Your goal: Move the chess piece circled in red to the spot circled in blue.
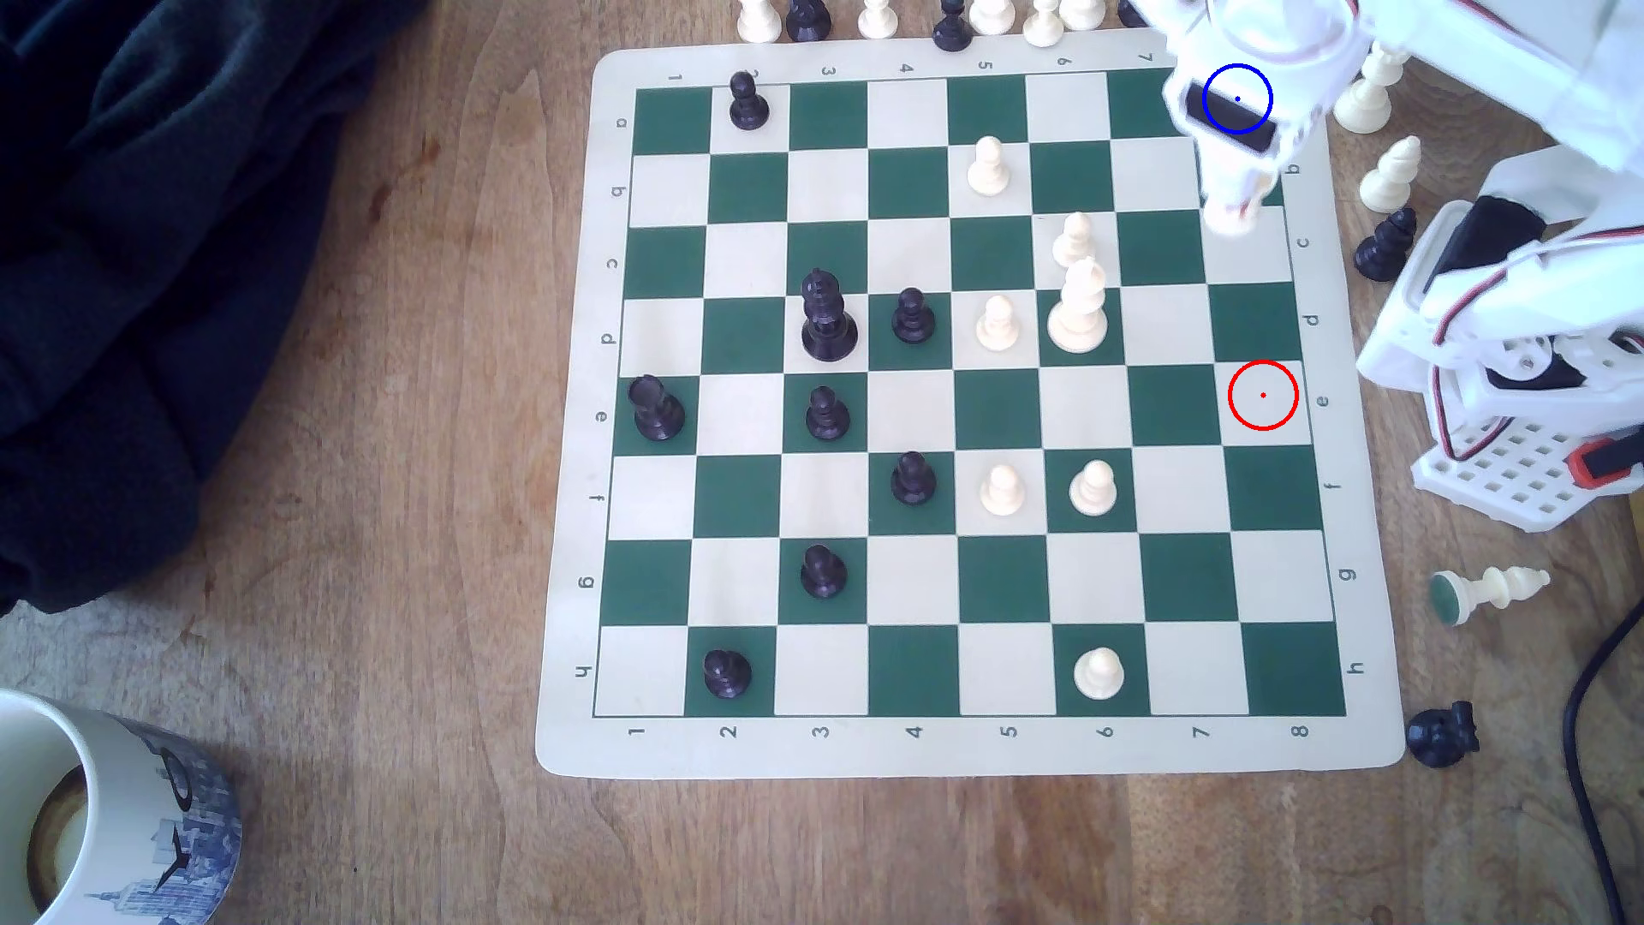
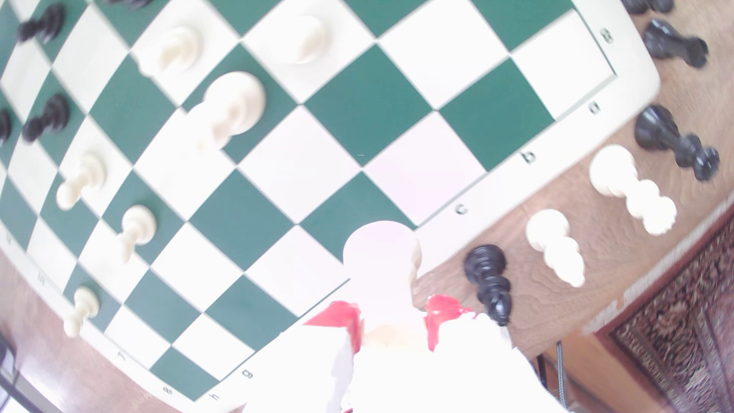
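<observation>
Wooden tabletop (image 1: 374,534) is carrying everything, with a dark cloth (image 1: 160,222) lying bunched at the exterior view's left and a printed mug (image 1: 107,818) standing at the lower left corner. Green-and-cream board (image 1: 970,409) is lying flat across the middle, holding scattered black pieces toward the exterior view's left and cream pieces toward its right, among them a tall cream piece (image 1: 1078,307) on a green square. White arm (image 1: 1512,293) is reaching in from the exterior view's right, its base standing just off the board's edge, and its forward part is hanging over the board's upper right corner. Captured pieces are lying and standing on the wood beside that edge, including a cream piece on its side (image 1: 1490,591) and a toppled black one (image 1: 1441,734). The gripper (image 2: 391,317) is showing red pads (image 2: 345,321) on either side of the chess piece (image 2: 383,258), a pale, overexposed form gripped between the jaws above the board's edge squares near the letter c. In the exterior view that piece is blurring into the white gripper (image 1: 1232,209) over the right-hand column. The spot (image 1: 1237,99), ringed in blue, is sitting under the arm's body at the corner. The red-ringed square (image 1: 1263,395) is lying bare lower down the same column.
</observation>
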You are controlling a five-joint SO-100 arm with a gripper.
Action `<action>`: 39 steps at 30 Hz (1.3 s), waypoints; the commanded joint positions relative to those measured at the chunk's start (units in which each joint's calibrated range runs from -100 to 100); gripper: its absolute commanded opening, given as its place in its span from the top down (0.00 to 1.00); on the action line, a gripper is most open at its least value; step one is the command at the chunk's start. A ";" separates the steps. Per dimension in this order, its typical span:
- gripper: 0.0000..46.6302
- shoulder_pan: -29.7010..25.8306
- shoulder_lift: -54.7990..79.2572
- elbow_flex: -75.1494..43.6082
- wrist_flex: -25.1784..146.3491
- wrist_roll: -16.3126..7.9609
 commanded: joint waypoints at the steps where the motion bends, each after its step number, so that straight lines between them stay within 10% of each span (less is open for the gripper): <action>1: 1.00 6.77 0.04 -4.13 0.21 1.22; 12: 1.00 18.50 6.41 -3.31 -7.41 4.88; 39: 1.00 21.32 18.80 -0.59 -21.17 14.65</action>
